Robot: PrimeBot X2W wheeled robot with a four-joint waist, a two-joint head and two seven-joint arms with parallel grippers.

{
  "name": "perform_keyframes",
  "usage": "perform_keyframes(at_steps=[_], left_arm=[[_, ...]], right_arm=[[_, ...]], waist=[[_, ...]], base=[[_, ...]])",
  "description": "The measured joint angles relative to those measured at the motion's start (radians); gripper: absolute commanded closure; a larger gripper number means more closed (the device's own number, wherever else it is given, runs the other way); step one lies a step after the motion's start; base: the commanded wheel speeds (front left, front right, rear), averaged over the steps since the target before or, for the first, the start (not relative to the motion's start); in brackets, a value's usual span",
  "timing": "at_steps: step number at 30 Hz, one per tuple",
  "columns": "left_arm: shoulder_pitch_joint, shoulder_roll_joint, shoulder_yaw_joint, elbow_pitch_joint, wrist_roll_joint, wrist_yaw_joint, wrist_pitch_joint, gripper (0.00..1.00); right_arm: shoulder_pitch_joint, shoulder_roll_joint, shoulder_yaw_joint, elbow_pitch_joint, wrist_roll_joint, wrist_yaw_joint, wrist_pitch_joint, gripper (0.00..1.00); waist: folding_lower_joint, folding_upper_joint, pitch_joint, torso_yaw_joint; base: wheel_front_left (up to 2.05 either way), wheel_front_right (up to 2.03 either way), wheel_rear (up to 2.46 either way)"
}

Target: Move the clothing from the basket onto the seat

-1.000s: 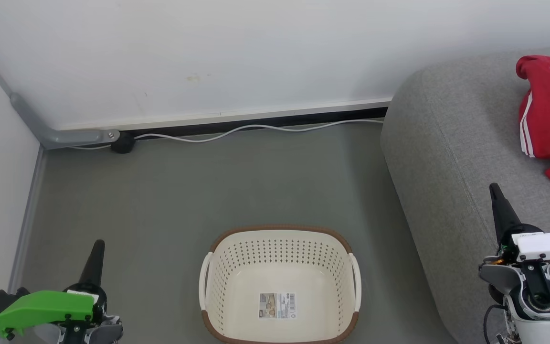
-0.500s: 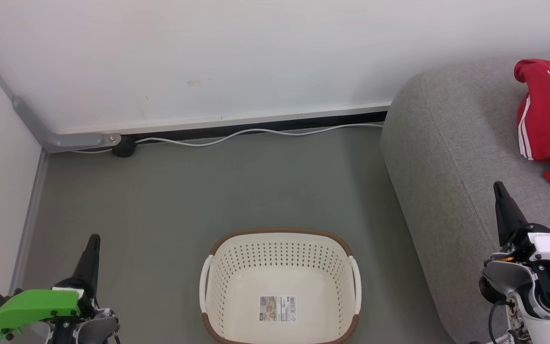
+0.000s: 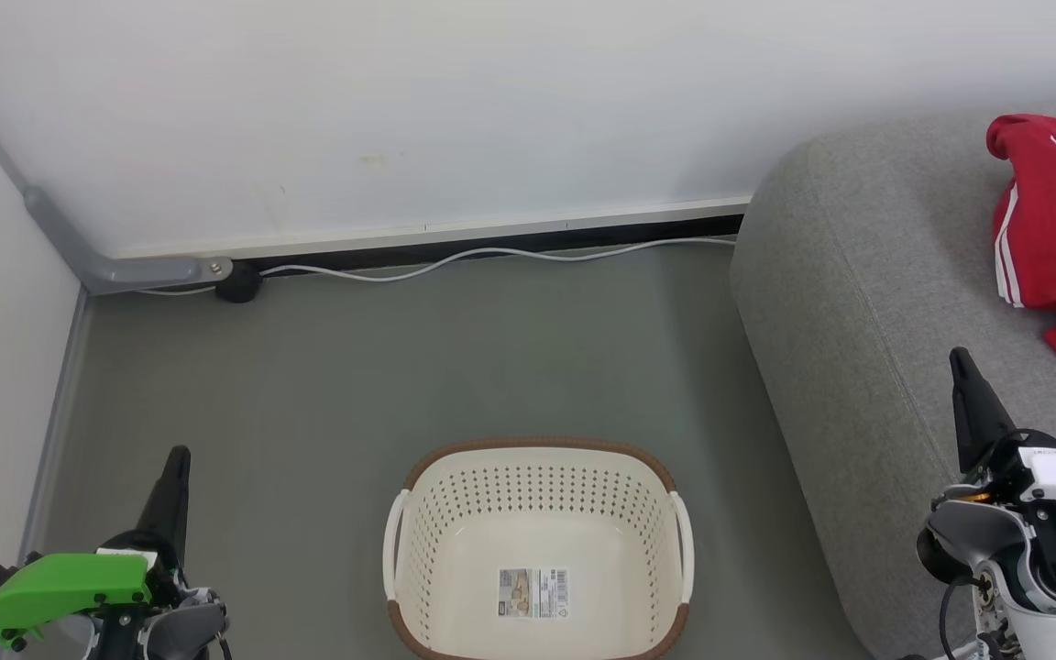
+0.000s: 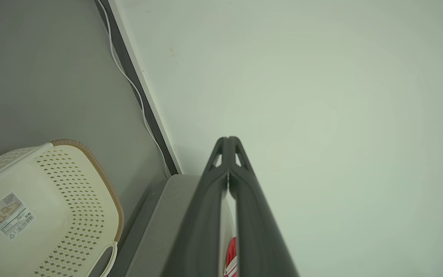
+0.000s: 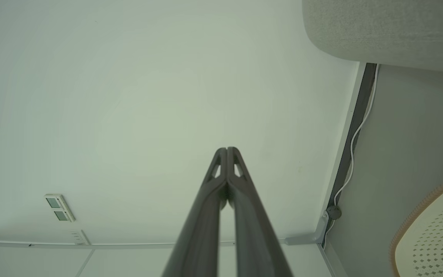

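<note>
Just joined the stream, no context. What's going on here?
Nothing is being handled right now. The basket sits on the floor with just its label sticker inside, and the red clothing lies on the grey seat. The left gripper and right gripper are both shut on nothing, one on each side of the basket. The move looks done.

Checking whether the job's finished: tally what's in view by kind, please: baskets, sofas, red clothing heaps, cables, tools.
Basket: 1, no clothing in it
Sofa: 1
Red clothing heap: 1, on the sofa
Cable: 1
Tools: 2, left tool and right tool, both shut
Total: 6
</note>
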Motion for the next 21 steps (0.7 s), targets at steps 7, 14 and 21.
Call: perform_keyframes(at_steps=[7, 14, 21], left_arm=[[-0.002, 0.0, 0.001, 0.001, 0.0, 0.0, 0.0, 1.0], [-0.003, 0.0, 0.001, 0.001, -0.001, 0.0, 0.003, 1.0], [-0.003, -0.001, 0.001, 0.002, -0.001, 0.0, 0.003, 1.0]], right_arm=[[0.0, 0.0, 0.002, -0.003, 0.0, 0.0, 0.0, 1.0], [0.001, 0.0, 0.003, -0.005, 0.0, 0.0, 0.0, 1.0], [0.001, 0.0, 0.005, -0.007, 0.0, 0.0, -0.001, 1.0]], waist=[[0.0, 0.0, 0.0, 0.0], [0.0, 0.0, 0.0, 0.0], [0.0, 0.0, 0.0, 0.0]], base=[[0.0, 0.0, 0.0], [0.0, 0.0, 0.0], [0.0, 0.0, 0.0]])
